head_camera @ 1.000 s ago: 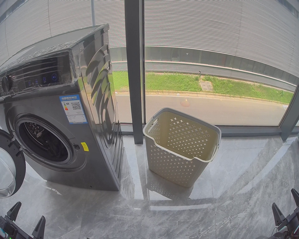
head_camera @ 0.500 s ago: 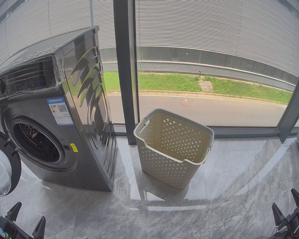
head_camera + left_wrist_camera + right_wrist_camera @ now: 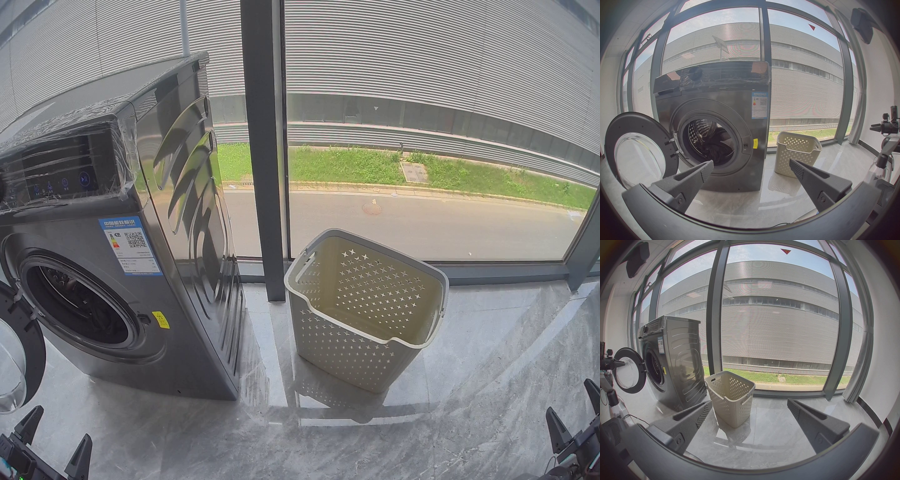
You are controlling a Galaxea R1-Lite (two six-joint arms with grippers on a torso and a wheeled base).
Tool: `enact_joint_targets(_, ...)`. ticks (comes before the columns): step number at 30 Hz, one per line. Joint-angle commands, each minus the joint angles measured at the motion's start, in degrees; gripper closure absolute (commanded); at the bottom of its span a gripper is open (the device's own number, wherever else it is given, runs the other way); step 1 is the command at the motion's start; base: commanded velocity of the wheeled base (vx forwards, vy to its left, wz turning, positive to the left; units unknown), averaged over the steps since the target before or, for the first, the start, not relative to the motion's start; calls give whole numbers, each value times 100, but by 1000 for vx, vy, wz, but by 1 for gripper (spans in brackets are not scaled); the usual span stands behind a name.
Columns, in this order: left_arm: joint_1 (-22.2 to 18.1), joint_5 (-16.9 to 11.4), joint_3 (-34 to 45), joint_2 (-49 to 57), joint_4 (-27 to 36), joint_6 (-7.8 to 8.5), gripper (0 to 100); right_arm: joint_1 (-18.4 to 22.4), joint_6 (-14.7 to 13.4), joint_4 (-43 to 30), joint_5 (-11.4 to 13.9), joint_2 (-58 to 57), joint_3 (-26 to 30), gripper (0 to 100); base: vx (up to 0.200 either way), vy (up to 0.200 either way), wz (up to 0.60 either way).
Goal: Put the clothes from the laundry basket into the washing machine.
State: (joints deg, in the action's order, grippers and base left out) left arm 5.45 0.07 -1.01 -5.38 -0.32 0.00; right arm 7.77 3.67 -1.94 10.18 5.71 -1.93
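I read left end effector (image 3: 750, 163) and right end effector (image 3: 749, 403) released; laundry basket (image 3: 350, 353) stands just beside washing machine (image 3: 75, 231), door open.

The laundry basket (image 3: 365, 312) stands on the floor (image 3: 487, 387) to the right of the washing machine (image 3: 125, 250), near it but apart. A window post (image 3: 265, 150) rises behind the gap between them. The machine's door (image 3: 25, 340) hangs open to its left, and clothes (image 3: 717, 151) lie in its drum (image 3: 697, 131).
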Motion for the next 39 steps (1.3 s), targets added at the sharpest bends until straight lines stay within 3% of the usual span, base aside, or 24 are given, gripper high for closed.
enact_joint_targets(1, 0, 1, 101, -16, -3, 0, 0, -3, 2, 0, 2, 18, -1, 0, 200, 200, 0)
enact_joint_targets(17, 0, 1, 101, -16, -3, 0, 0, -3, 2, 0, 2, 18, -1, 0, 13, 13, 0)
enact_joint_targets(35, 9, 1, 101, -16, -3, 0, 0, -3, 2, 0, 2, 18, -1, 0, 200, 0, 0)
enact_joint_targets(39, 9, 1, 101, -16, -3, 0, 0, -3, 2, 0, 2, 18, -1, 0, 0, 0, 0)
